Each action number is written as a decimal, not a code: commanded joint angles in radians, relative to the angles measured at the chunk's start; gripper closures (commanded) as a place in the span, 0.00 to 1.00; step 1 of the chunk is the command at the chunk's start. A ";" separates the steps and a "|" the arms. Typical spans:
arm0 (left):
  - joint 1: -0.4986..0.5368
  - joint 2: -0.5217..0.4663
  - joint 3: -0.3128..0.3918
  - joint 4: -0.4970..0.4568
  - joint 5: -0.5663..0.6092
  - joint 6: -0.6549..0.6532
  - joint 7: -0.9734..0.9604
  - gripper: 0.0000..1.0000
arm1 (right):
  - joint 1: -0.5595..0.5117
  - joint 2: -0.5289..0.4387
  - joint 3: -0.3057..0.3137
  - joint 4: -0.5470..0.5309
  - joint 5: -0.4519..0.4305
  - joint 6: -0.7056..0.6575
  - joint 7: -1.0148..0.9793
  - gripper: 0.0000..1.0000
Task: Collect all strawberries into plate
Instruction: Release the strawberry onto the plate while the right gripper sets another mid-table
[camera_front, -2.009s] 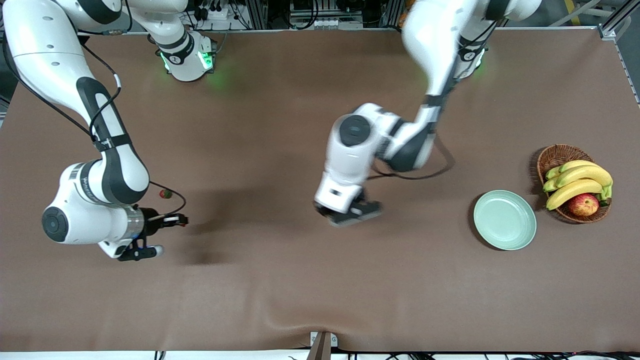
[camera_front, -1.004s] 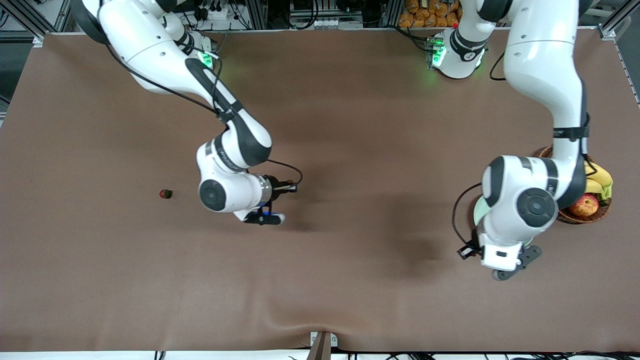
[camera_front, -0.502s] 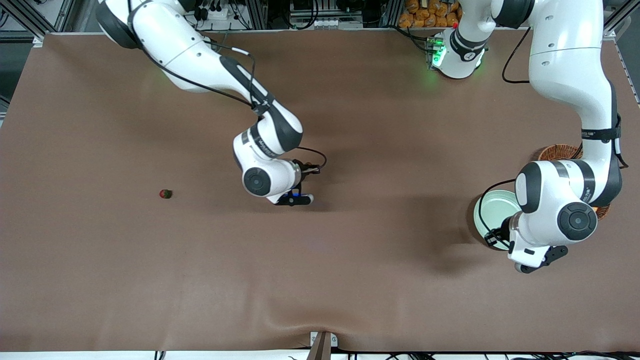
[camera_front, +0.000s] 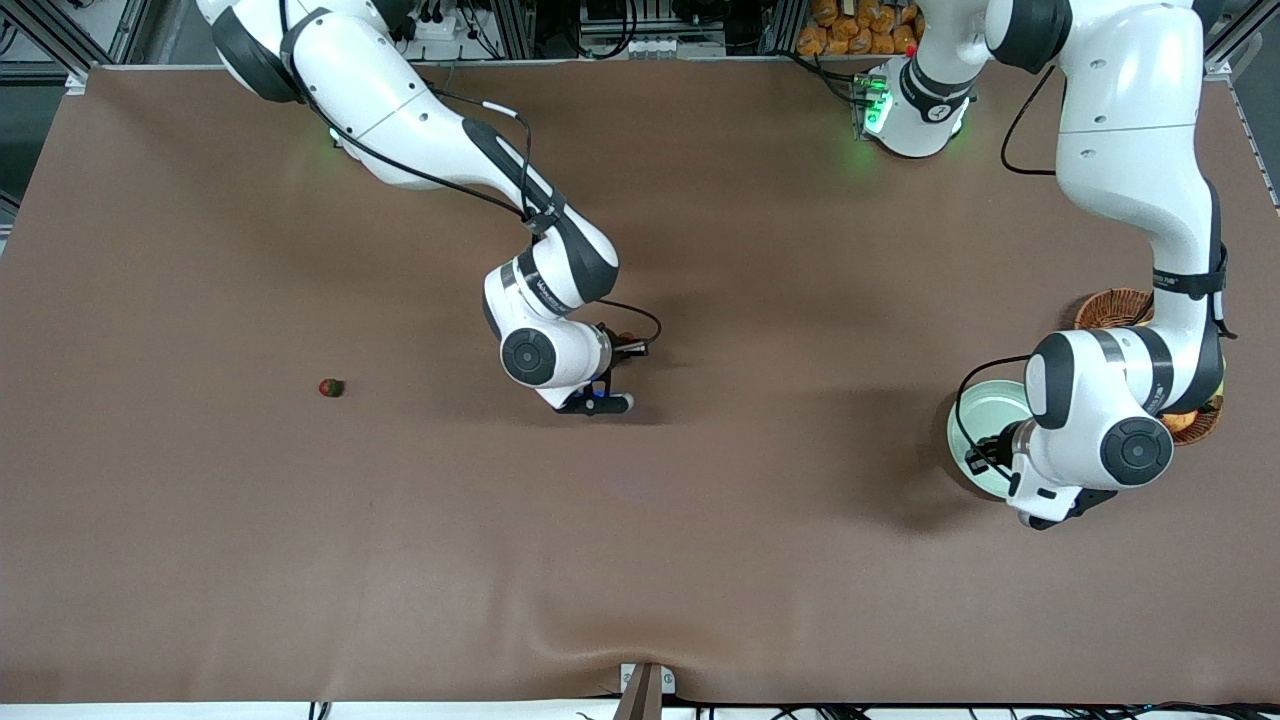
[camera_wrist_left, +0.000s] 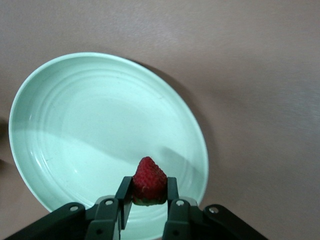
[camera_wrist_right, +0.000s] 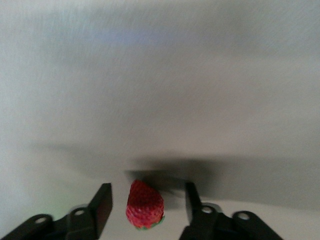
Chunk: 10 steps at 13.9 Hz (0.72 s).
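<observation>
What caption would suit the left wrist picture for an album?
Left gripper shut on a strawberry, held over the mint-green plate.

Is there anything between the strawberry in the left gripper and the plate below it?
Nothing visible. The left gripper holds a strawberry over the plate, whose bare green surface shows directly beneath the berry in the left wrist view. Nothing lies in the plate there.
</observation>
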 joint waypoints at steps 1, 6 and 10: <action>0.020 0.015 -0.007 -0.002 0.029 0.009 0.015 1.00 | -0.042 -0.063 -0.033 -0.004 0.013 -0.013 0.002 0.00; 0.023 0.024 -0.007 -0.016 0.054 0.009 0.018 1.00 | -0.217 -0.135 -0.069 -0.004 0.004 -0.194 -0.137 0.00; 0.013 0.023 -0.007 -0.026 0.054 0.009 0.017 0.00 | -0.378 -0.148 -0.100 -0.009 -0.076 -0.351 -0.354 0.00</action>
